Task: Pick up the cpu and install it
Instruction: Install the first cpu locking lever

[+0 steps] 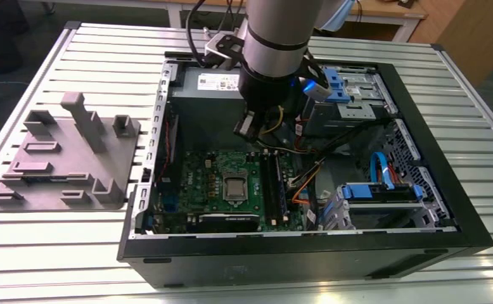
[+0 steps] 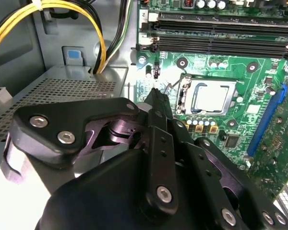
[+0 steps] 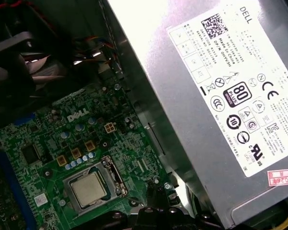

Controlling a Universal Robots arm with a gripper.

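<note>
1. Your gripper hangs above the motherboard, its jaws pinched together on nothing.
2. The cpu lies in its socket mid-board, away from the edges.
3. Judge it light, stiff and fragile underneath: take it by opposite rim edges, never the top.

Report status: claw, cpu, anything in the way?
Claw shut, empty, hovering just beside the socket. Cpu lying flat in the socket on the green board. Nothing between claw and cpu; yellow cables off to the side.
</note>
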